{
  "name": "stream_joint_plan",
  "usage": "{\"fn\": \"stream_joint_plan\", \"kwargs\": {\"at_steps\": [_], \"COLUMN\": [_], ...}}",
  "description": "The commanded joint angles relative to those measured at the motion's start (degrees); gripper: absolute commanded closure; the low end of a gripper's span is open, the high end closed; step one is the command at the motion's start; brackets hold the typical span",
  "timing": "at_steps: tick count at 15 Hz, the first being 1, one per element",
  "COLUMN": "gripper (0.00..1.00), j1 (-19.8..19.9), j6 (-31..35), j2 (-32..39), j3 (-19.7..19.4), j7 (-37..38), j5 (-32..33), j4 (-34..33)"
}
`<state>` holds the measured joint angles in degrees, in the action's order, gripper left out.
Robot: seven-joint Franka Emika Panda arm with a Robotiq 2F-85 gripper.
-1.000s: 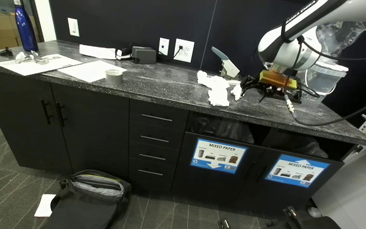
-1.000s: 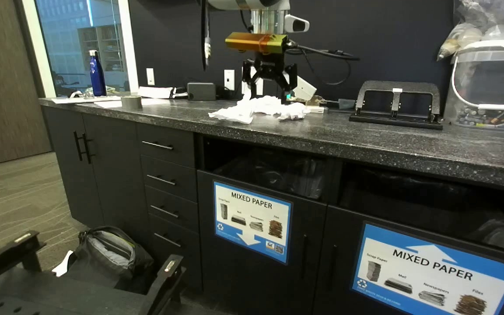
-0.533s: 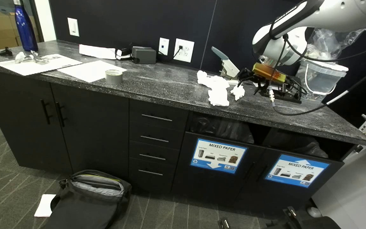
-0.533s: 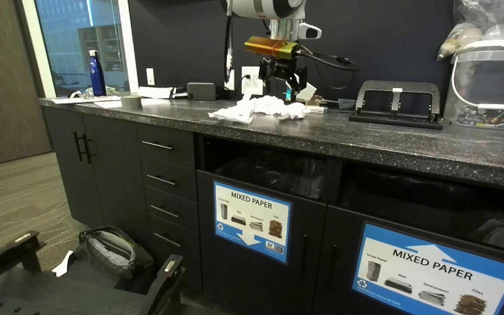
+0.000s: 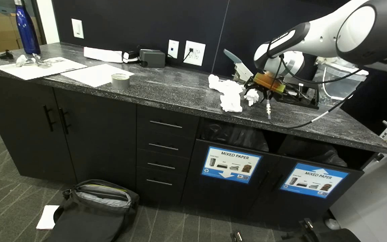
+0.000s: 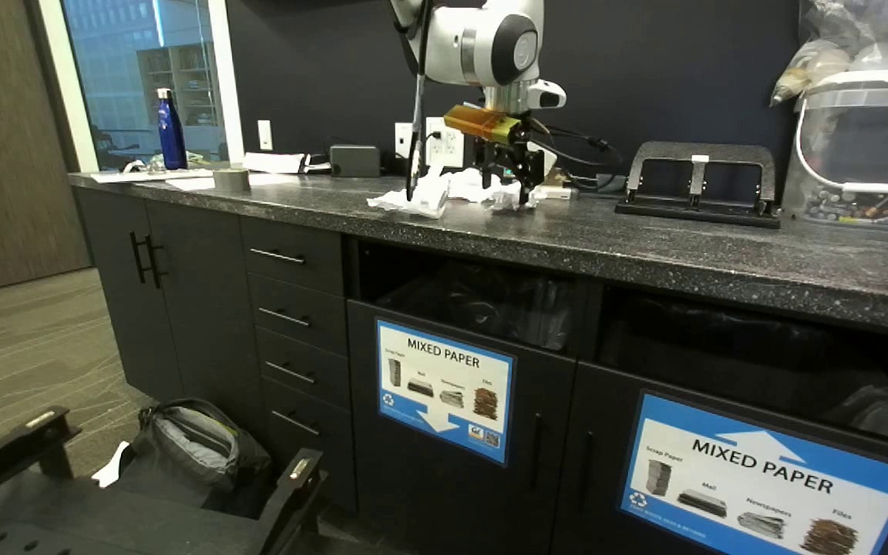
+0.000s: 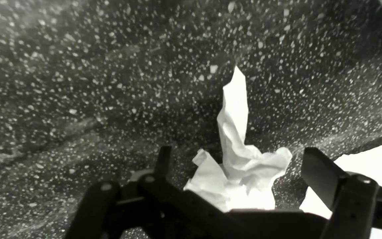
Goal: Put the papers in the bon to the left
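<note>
Crumpled white papers lie loosely bunched on the dark speckled counter, with a larger clump (image 5: 228, 95) and a smaller wad (image 5: 251, 97) beside it. My gripper (image 6: 506, 190) is low over the smaller wad. In the wrist view the gripper (image 7: 239, 155) stands open, with this crumpled paper (image 7: 244, 166) between its fingers and a gap on either side. More white paper (image 7: 380, 159) shows beyond the right-hand finger. Below the counter is the left bon (image 5: 225, 195), a black bin front with a blue and white label. Its slot (image 6: 482, 297) shows a clear liner.
A similar bin (image 6: 606, 478) adjoins on the right. Behind the gripper are a stapler (image 5: 242, 69) and a black hole punch (image 6: 698, 181), with a clear bucket (image 6: 860, 154) farther right. A tape roll (image 5: 120, 81) and flat sheets (image 5: 96, 74) lie at the counter's left.
My gripper has come down toward the counter, shifting rightward in an exterior view, and its fingers now straddle the smaller wad. The jaws stayed open. The papers have not moved.
</note>
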<state>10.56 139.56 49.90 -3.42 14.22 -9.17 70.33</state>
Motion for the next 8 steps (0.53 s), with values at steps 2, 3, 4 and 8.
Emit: {"fn": "stream_joint_plan", "kwargs": {"at_steps": [2,3,4,8], "gripper": [0.0,0.0,0.0,0.29], "j1": [-1.8,-1.9,-2.1,-1.7], "j6": [-1.5,-2.0,-2.0,-5.5], "j2": [10.3,11.8,13.4,18.9], "j3": [-4.3,-4.9,-5.5,-6.3], "j7": [5.3,5.7,6.1,5.9], "j5": [2.4,3.2,3.9,6.4], "j4": [-16.2,-18.5,-20.7,-28.9]}}
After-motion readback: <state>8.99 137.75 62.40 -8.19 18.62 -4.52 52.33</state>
